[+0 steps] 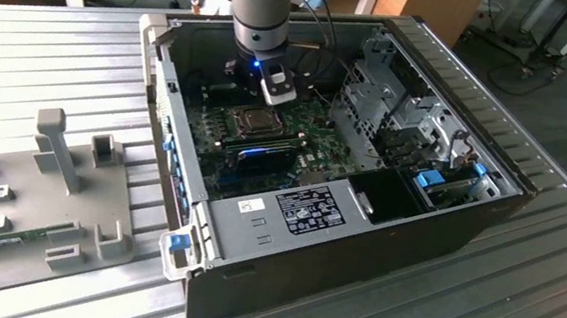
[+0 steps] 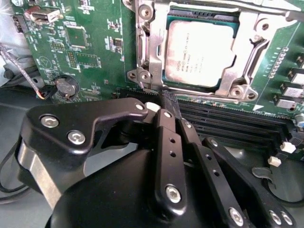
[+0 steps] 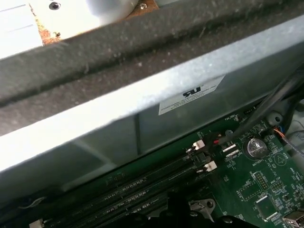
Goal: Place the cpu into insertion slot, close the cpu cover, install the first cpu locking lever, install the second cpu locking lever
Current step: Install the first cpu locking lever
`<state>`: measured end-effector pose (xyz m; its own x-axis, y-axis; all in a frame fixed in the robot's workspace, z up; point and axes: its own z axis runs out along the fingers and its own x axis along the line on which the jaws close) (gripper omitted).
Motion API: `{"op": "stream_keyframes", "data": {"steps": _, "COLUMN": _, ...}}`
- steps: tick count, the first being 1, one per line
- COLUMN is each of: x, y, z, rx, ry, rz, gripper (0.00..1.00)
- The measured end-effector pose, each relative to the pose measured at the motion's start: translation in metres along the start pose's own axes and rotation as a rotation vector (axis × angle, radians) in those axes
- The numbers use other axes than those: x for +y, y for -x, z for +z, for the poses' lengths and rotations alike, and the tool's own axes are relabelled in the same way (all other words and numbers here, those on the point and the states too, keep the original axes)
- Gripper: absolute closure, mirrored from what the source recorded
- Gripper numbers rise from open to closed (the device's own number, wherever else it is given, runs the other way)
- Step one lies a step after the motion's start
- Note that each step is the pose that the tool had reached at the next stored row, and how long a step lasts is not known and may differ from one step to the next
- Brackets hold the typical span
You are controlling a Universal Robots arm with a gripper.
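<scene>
Cpu (image 2: 202, 52) in insertion slot (image 2: 142, 76), cpu cover (image 2: 247, 71) over it; end effector (image 1: 274, 93) just above.

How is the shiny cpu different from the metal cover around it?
The cpu is a solid, pale square with print on its face; the cpu cover is a silver frame with a cut-out middle. The cpu is smaller and sits inside the cover's opening. The cover has screws at its corners; the cpu has none. Both lie flat and look metallic.
</scene>
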<state>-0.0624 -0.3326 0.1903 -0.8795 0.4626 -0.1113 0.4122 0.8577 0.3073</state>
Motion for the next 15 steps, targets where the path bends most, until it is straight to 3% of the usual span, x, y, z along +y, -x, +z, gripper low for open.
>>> {"op": "stream_keyframes", "data": {"steps": 15, "x": 0.0004, "y": 0.0018, "z": 0.0018, "rx": 0.0011, "ry": 0.0021, "rz": 0.001, "gripper": 0.89}}
